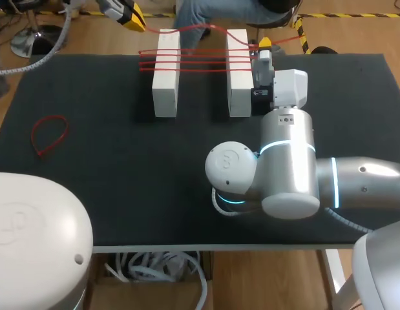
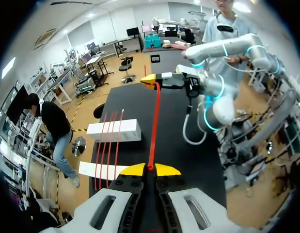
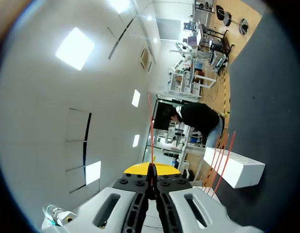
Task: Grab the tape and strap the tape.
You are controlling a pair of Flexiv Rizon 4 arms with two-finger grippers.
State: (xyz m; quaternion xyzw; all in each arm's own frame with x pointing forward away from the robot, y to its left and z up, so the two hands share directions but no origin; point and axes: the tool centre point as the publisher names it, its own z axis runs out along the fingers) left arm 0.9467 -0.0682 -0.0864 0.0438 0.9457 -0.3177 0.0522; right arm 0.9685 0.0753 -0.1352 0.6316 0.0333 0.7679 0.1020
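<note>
1. The left pincer (image 2: 150,169) had its yellow tips pressed together on one end of the red tape (image 2: 153,126), with no gap visible between them.
2. The right pincer (image 3: 152,169) was likewise clamped on the tape's other end, with a thin red line rising from between its tips.
3. The tape ran slack and wavy ahead of the left pincer to the right pincer's tips. Its long axis pointed from one pincer to the other.
4. It was probably held between the pincers so that it could span both supports. A white block (image 1: 166,72) lay below, nearer the left pincer, and the other block (image 1: 238,72) lay just beside the right pincer.
5. Strapped bands (image 1: 200,61) crossed both blocks, roughly parallel to the held tape.
6. A spare loop (image 1: 50,134) lay slack on the table (image 1: 122,187), well apart from both pincers.
</note>
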